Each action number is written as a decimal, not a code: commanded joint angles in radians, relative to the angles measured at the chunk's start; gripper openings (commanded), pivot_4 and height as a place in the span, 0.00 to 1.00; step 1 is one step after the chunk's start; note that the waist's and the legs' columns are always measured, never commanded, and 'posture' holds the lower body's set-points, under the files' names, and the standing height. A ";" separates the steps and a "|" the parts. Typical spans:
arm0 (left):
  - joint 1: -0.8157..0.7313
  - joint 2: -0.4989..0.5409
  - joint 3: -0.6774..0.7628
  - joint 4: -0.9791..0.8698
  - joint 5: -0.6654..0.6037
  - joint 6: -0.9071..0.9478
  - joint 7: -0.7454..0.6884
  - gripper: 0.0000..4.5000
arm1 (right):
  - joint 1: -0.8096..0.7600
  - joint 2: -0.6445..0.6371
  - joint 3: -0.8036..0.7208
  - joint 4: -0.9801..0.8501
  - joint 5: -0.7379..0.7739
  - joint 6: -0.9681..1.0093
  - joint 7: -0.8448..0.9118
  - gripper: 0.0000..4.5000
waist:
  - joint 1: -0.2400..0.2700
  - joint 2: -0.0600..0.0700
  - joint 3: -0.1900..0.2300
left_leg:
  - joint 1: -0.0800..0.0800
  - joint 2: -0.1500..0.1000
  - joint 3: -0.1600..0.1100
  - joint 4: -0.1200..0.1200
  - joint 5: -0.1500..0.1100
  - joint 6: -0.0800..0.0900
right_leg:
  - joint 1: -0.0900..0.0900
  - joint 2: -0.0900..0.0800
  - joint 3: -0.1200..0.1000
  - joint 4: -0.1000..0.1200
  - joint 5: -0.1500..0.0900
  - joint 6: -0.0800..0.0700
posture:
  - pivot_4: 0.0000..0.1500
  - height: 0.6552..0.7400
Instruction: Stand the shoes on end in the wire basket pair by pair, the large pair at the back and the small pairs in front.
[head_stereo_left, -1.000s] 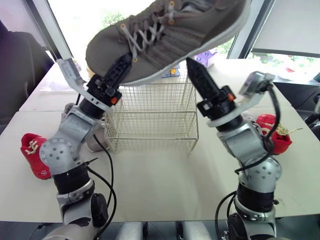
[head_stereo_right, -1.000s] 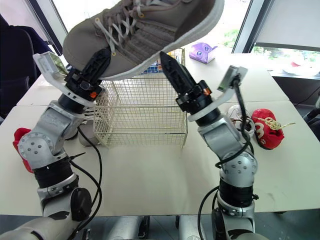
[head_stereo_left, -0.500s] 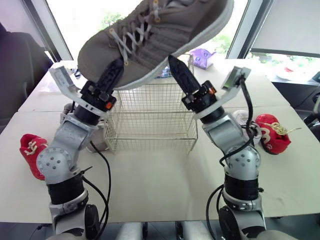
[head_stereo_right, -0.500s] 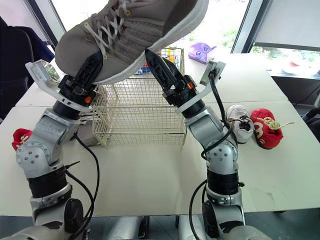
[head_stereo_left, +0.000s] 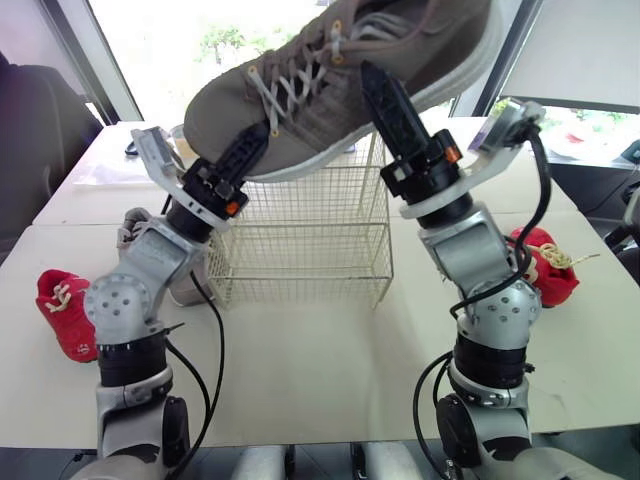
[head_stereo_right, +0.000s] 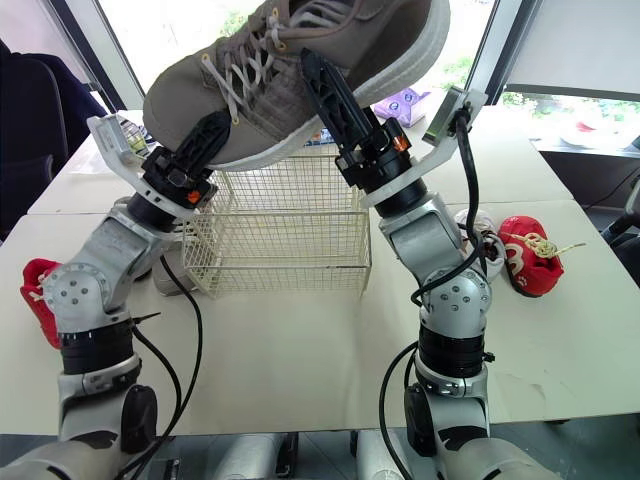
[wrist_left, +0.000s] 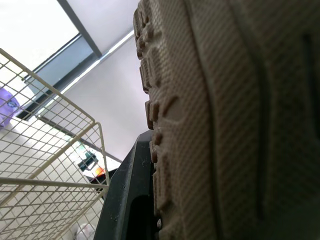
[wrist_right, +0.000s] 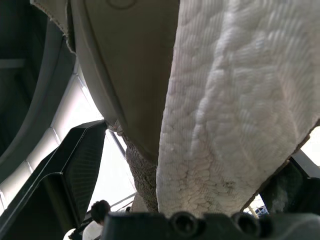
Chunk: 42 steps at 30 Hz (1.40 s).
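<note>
No readable text, brand, label or number; none legible on grey shoe (head_stereo_left: 330, 100) or wire basket (head_stereo_left: 300, 250).

Top of big shoe (head_stereo_left: 320, 108) cropped, white shoe (head_stereo_right: 484, 240) partly hidden behind arm

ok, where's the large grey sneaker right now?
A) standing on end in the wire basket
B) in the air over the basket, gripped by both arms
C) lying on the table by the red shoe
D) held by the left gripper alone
D: the grey sneaker hangs above the wire basket, with the left gripper clamped at its toe and the right gripper open farther back along it.
</note>
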<state>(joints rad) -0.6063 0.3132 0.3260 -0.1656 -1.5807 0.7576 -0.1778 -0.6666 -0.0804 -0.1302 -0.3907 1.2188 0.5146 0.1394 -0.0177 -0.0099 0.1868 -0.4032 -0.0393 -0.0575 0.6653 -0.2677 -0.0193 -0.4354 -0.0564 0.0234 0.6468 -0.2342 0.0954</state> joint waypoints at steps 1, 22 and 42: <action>-0.029 0.011 -0.009 0.025 0.021 0.004 -0.006 0.16 | -0.019 0.002 0.021 -0.061 -0.003 -0.008 0.025 0.94 | 0.001 0.000 0.000 | 0.000 0.000 0.000 0.000 0.000 0.000 | 0.000 0.000 0.000 0.000 0.000 0.000 | 1.00 1.00; 0.128 0.359 0.002 -0.286 0.076 0.110 -0.080 0.78 | -0.376 -0.320 -0.089 0.227 -0.101 0.018 0.335 0.38 | 0.001 0.002 0.002 | -0.001 0.000 0.000 -0.001 0.000 0.000 | -0.001 -0.001 0.000 -0.001 0.000 0.000 | 1.00 1.00; 0.408 0.712 0.246 -0.352 0.094 0.166 -0.295 0.78 | -0.875 -0.505 0.174 1.357 -0.854 -0.542 1.271 0.38 | -0.009 0.003 0.004 | -0.005 0.000 0.004 -0.004 -0.001 0.001 | -0.006 -0.005 0.001 -0.007 0.000 0.000 | 1.00 1.00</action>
<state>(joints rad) -0.2042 1.0146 0.5376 -0.5154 -1.5109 0.9350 -0.4441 -1.4845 -0.5877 0.0631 0.9411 0.3858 0.0187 1.3868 -0.0271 -0.0068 0.1905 -0.4082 -0.0392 -0.0538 0.6609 -0.2689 -0.0181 -0.4410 -0.0613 0.0241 0.6391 -0.2341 0.0953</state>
